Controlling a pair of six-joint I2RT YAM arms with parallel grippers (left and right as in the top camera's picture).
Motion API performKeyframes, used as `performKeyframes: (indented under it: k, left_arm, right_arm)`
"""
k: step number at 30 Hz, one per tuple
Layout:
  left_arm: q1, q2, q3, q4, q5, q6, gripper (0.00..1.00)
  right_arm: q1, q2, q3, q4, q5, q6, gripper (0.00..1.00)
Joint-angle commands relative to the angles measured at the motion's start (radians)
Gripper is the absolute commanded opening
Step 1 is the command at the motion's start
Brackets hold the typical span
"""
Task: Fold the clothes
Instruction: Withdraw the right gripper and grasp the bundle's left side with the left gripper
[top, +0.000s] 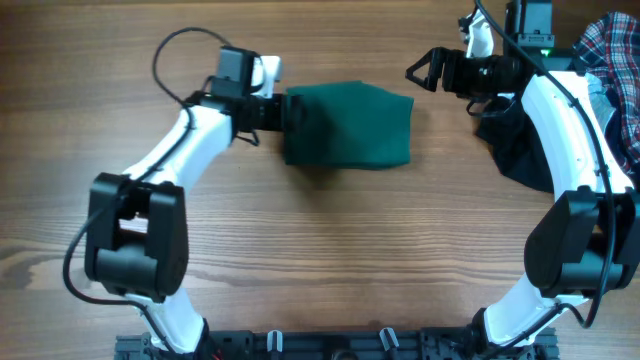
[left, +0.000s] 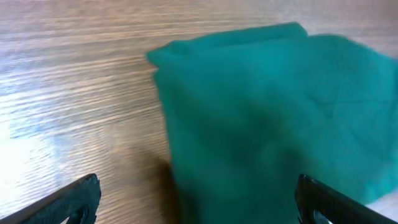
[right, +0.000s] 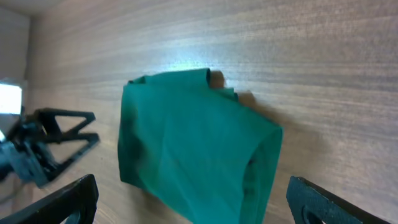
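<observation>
The table is brown wood grain, smooth, with a soft sheen that turns to pale glare in the left wrist view. Toward 12 o'clock of its middle, the dark green garment is matt, soft, fine-woven cloth with slight creases. At 2 o'clock the plaid shirt is woven cloth, and the black garment beside it is dull, matt fabric. The arms have glossy white plastic shells and matt black joints. The fingers are matt black plastic.
</observation>
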Motion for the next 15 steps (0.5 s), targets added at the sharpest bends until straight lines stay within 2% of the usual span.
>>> performKeyframes:
  k: [1,9,15]
  left_arm:
    - [0.086,-0.008,0.011,-0.009,0.250,-0.024,1.00]
    - [0.123,0.088,0.011,-0.014,0.412,-0.023,1.00]
    - [0.123,0.145,0.011,-0.004,0.457,-0.008,1.00]
  right_arm:
    - [0.004,-0.018,0.013,-0.015,0.008,-0.042,0.98]
    - [0.004,-0.018,0.013,-0.031,0.008,-0.041,0.98]
    - [0.004,-0.019,0.013,-0.029,0.008,-0.042,0.99]
